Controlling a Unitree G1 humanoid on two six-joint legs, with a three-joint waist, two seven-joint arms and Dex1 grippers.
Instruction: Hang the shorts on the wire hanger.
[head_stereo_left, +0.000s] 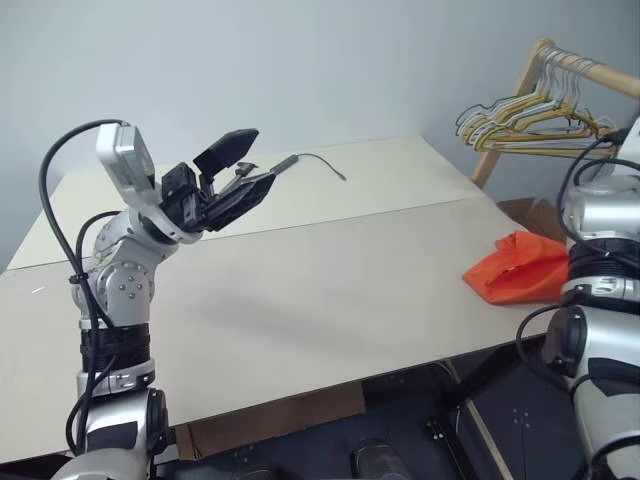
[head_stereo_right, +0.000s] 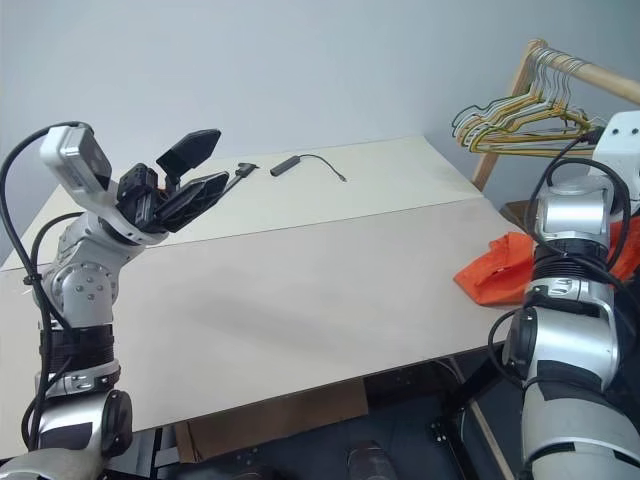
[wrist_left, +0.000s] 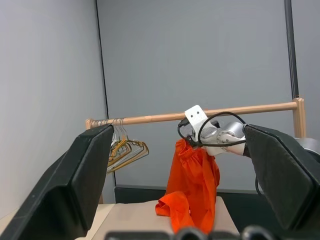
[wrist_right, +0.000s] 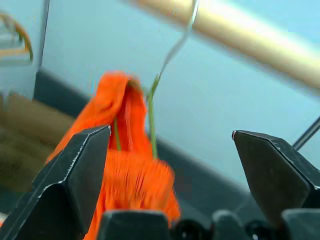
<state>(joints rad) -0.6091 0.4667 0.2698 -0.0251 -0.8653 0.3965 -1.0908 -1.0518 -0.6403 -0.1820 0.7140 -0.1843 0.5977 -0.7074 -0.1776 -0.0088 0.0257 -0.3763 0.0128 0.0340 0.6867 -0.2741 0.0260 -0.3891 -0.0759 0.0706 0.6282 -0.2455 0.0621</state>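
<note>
Shorts: we see the bright orange shorts (wrist_left: 192, 187) draped over the thin wire hanger (wrist_right: 151, 117), whose hook rides on the wooden rail (wrist_left: 150, 119); their lower end trails down to the near right corner of the table (head_stereo_left: 300, 290).

Hanger: its thin stem rises out of the bunched fabric to the rail, and the fabric hangs straight down from it, so the long axis of the shorts runs top to bottom.

Right gripper: our right gripper (wrist_right: 172, 150) has its two black fingers spread wide with nothing between them; the shorts and the hanger stem sit just past the fingertips, apart from them.

Left gripper: our left gripper (head_stereo_left: 232, 172) is raised over the near left part of the table, fingers wide apart and empty, aimed across the table toward the rail.

Key relation: the shorts lie directly ahead of the right gripper and far across the table from the left one, so the right arm is much the nearer.

Other things: a bunch of yellow and silver hangers (head_stereo_left: 530, 120) hangs further along the rail, and a thin black cable (head_stereo_left: 310, 160) lies at the back of the table.

Judgement: we take the hanging to be done or nearly so; a last tidy of the trailing end would suit the right arm.
</note>
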